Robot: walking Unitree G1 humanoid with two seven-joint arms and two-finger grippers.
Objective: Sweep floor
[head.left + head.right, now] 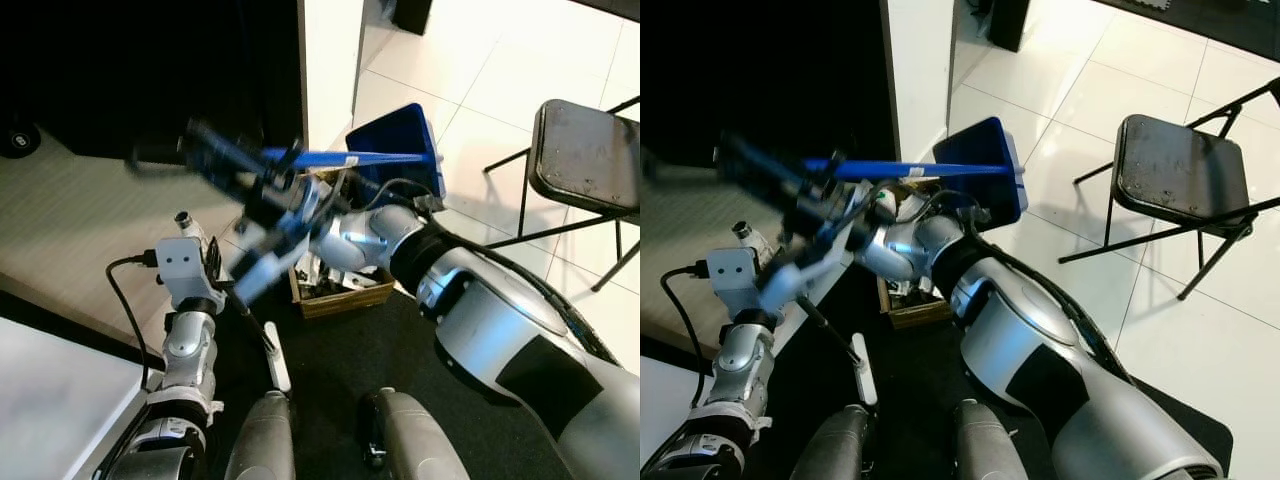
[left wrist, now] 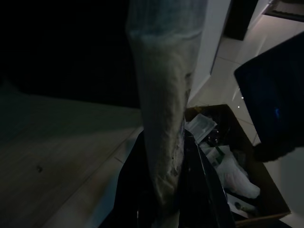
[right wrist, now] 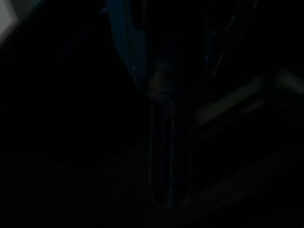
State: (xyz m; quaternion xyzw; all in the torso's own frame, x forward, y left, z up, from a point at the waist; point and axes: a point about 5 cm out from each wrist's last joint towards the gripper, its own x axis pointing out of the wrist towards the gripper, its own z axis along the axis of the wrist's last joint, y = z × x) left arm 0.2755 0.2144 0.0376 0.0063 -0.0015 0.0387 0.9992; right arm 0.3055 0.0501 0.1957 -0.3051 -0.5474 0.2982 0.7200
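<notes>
A blue plastic dustpan [image 1: 405,148] sits just above the centre of the left eye view, its long blue handle [image 1: 330,158] running almost level across the frame, pan end toward the right and grip end toward the left. The right gripper [image 1: 262,195], blurred, sits at the handle's left end; whether its fingers clamp the handle cannot be told. The left gripper [image 1: 205,262] stands in the lower left of the frame by a thin dark rod with a white tip [image 1: 278,365]; its finger state cannot be told either. Just beneath the dustpan stands a brown cardboard box of crumpled rubbish [image 1: 340,290]. A black folding metal chair [image 1: 583,155] occupies the right edge on the white tiled floor [image 1: 480,80], well apart from the dustpan.
</notes>
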